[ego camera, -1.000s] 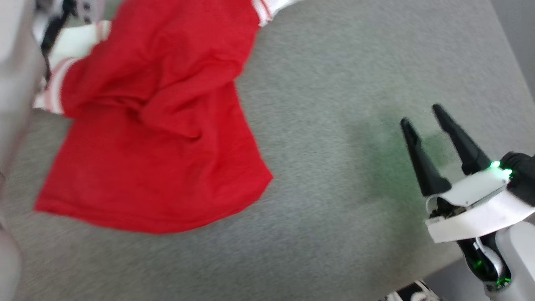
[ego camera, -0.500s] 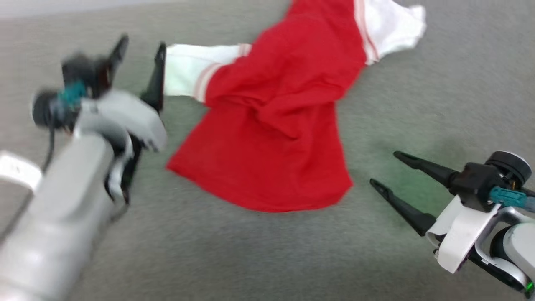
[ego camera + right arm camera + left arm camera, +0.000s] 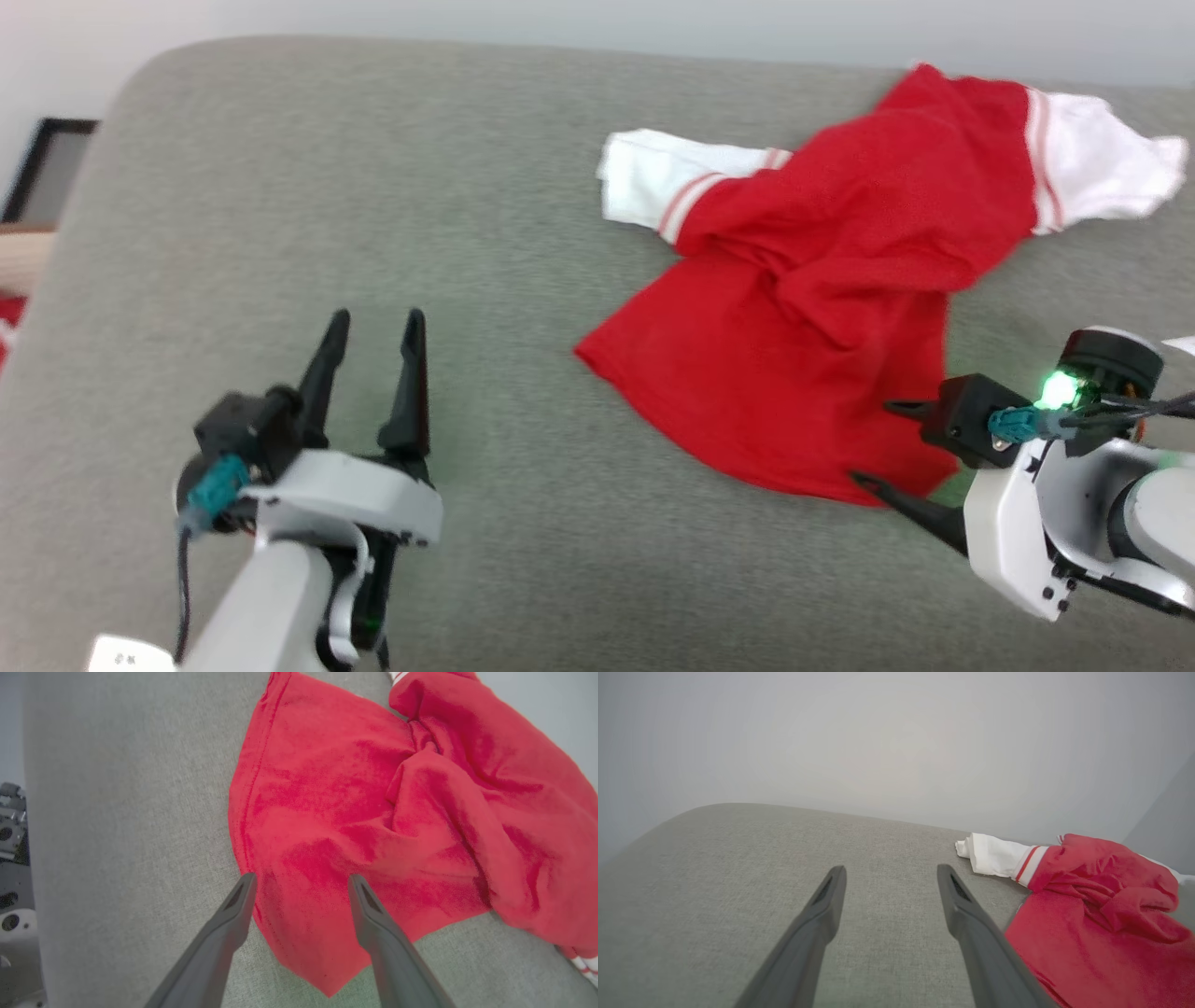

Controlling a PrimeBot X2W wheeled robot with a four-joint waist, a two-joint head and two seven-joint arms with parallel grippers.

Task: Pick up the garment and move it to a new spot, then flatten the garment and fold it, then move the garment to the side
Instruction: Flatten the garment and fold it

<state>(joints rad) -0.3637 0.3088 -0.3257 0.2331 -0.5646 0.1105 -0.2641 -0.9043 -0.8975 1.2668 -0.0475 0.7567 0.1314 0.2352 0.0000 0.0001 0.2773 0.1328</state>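
The garment [image 3: 822, 308] is a red shirt with white sleeves and striped trim, lying crumpled at the back right of the grey padded surface [image 3: 523, 187]. My right gripper [image 3: 871, 442] is open and points left, its two fingers on either side of the near hem corner. In the right wrist view the garment [image 3: 373, 812] lies under and beyond the open gripper [image 3: 302, 877], with nothing gripped. My left gripper [image 3: 375, 322] stands open over bare surface, well left of the garment. The left wrist view shows that gripper [image 3: 891, 870] open, with the garment [image 3: 1087, 924] to its right.
A pale wall [image 3: 896, 742] rises behind the surface's rounded back edge. A dark-framed object [image 3: 42, 159] stands beyond the far left corner. Parts of the robot's base [image 3: 9, 858] show past the surface's edge in the right wrist view.
The head camera has swung, shifting the whole picture. My right gripper's fingers have come from beside the garment to over its near hem corner. My left gripper, earlier by the white sleeve, now stands farther from it.
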